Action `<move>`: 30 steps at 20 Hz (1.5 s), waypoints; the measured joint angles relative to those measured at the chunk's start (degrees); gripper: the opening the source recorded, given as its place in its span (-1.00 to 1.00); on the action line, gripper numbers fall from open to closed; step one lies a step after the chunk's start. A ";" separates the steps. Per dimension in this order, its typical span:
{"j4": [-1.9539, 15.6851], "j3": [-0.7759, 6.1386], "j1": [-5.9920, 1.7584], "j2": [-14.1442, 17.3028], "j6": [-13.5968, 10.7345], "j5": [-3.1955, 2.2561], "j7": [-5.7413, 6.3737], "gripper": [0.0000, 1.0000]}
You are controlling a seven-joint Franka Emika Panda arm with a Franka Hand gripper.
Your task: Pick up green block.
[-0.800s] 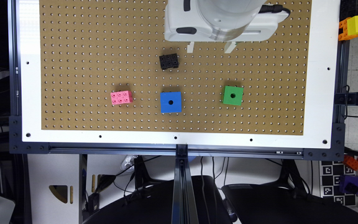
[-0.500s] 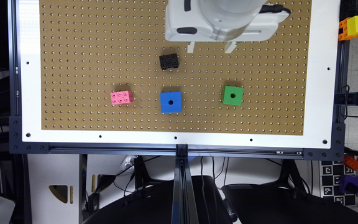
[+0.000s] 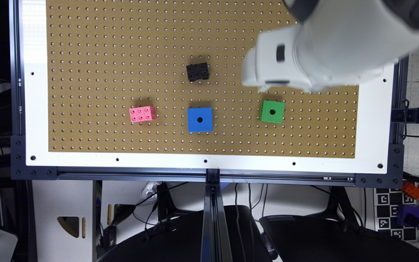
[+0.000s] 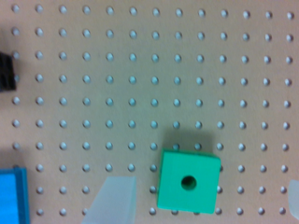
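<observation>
The green block (image 3: 272, 111) sat on the pegboard table (image 3: 86, 54), holed face up, turned slightly off the peg rows; as a cube it had no long axis. The tool (image 4: 201, 200) hovered above it, fingers (image 4: 114, 200) spread, the block below them untouched. The blue cube (image 3: 199, 119) lay to the green block's left in the exterior view, the pink brick (image 3: 142, 114) beyond it, the black brick (image 3: 198, 71) farther up the board.

The Franka arm (image 3: 344, 43) is bulky, smooth white plastic with a dark grey joint band and small dark slots.
</observation>
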 joint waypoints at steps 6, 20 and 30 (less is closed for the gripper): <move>2.11 0.02 0.01 1.64 -0.66 -0.01 0.00 1.00; 2.14 0.00 0.00 5.06 1.20 -0.10 0.00 1.00; 2.46 -0.16 0.00 9.73 5.20 -0.80 0.00 1.00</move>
